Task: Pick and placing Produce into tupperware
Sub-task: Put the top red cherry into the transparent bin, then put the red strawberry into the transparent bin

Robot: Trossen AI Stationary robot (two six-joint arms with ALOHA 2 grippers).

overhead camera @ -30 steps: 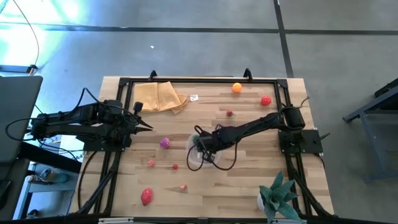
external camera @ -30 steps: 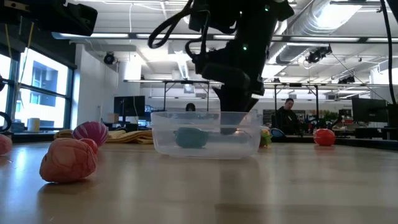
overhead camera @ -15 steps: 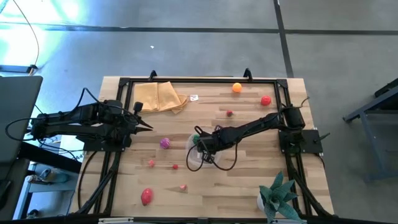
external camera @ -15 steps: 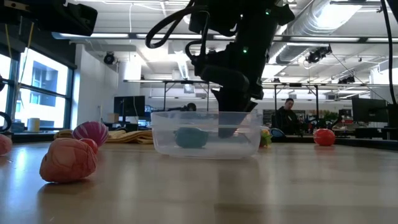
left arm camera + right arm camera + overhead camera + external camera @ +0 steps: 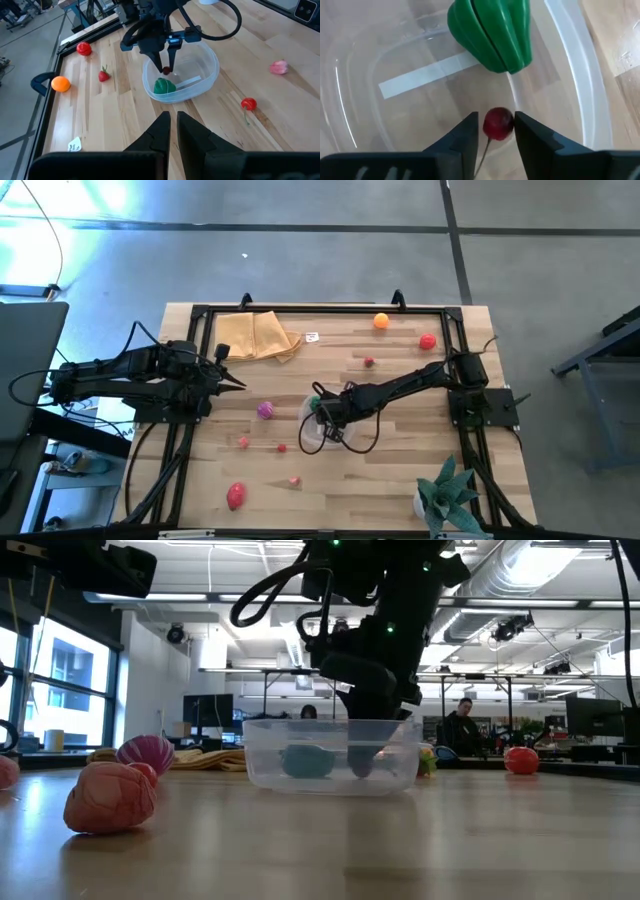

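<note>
The pale wooden table (image 5: 400,480) is dotted with small toy produce, and near its middle sits the round clear plastic tub (image 5: 207,75), already holding a ribbed green toy vegetable (image 5: 492,32). The right gripper (image 5: 492,131) reaches down inside, fingers slightly apart around a small dark red cherry (image 5: 498,123). Its thin stem could snag a finger and get dragged back out, I'd guess. The left gripper (image 5: 173,131), fingers nearly together, waits at the table's left side.
</note>
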